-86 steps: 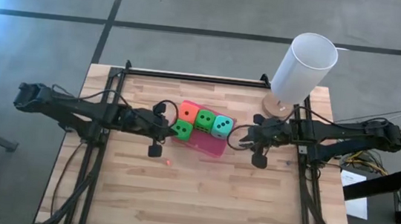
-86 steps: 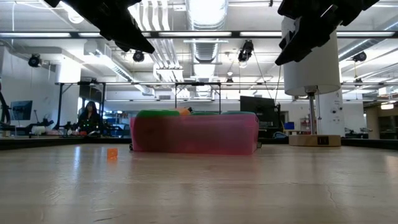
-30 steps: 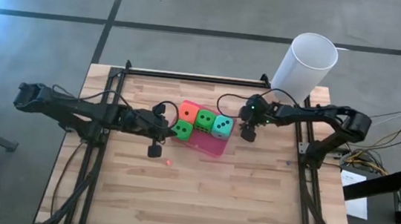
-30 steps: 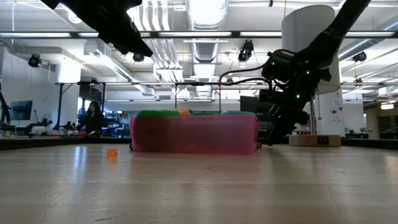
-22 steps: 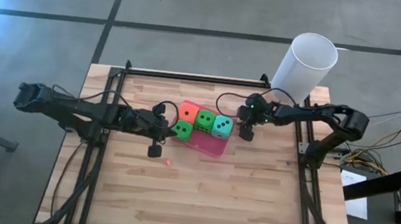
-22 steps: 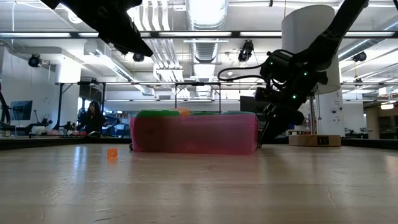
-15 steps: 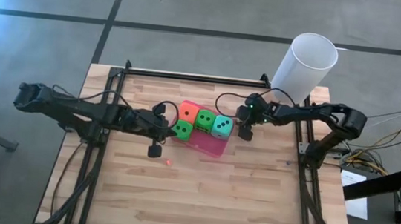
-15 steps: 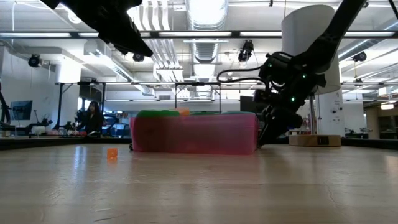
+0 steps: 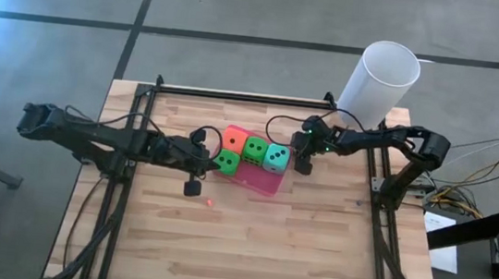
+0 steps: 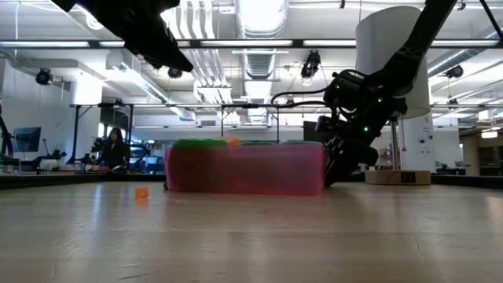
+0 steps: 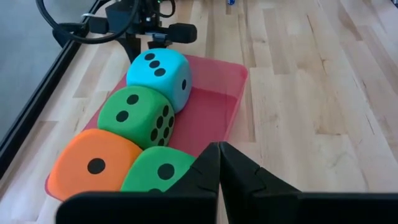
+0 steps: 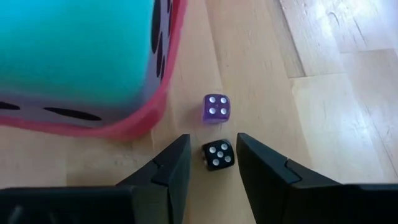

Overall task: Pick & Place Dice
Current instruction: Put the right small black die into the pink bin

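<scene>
On the pale plank-topped wooden table (image 9: 266,243), near its middle, lies a shallow pink rectangular plastic tray (image 11: 239,93) holding four soft foam dice with black pips. An orange cube (image 11: 93,165), a bright green cube (image 11: 134,115) and a teal cube (image 11: 158,71) stand in a row, touching one another. A second bright green cube (image 11: 158,174) sits beside the orange one at the end of the tray nearest the left arm. Just off the tray's opposite end, on bare wood beside the teal cube, are two far smaller hard dice with white pips: a translucent purple one (image 12: 216,108) close to the pink rim and a black one (image 12: 218,154) just beside it. The right gripper (image 12: 212,138) is down at the table there. Its two dark fingers are parted narrowly and straddle the black die, which rests on the wood between them; one finger is almost against it, and a gap shows at the other. The left gripper (image 11: 219,146) hangs above the table at the tray's near end, its fingers pressed together on nothing. A tall white cylinder (image 9: 379,79) stands on a round wooden base at the table's far right corner, well apart from the tray.
</scene>
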You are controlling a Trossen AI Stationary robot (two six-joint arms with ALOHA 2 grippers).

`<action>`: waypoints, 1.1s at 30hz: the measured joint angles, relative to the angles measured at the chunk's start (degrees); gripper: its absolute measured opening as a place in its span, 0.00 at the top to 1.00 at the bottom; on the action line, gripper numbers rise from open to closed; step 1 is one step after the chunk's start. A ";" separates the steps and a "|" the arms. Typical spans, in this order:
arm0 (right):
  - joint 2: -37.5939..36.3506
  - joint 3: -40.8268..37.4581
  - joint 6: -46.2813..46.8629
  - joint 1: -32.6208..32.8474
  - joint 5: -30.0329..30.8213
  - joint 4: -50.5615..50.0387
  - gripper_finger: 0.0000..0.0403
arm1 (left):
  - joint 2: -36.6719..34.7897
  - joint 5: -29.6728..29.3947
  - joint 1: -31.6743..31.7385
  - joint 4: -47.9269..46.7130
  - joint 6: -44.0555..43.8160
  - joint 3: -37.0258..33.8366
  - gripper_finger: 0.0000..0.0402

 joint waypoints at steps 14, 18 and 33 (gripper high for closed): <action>-0.04 -0.09 0.26 -0.24 -0.38 -0.63 0.88 | 0.02 0.00 0.00 0.00 -0.11 0.00 0.97; -1.19 -0.09 1.09 -0.25 0.15 -1.91 0.88 | 0.02 0.00 0.00 -0.02 -0.11 0.00 0.97; -21.21 -0.39 7.79 2.22 1.06 -21.08 0.88 | 0.02 0.00 0.00 -0.02 -0.09 0.00 0.97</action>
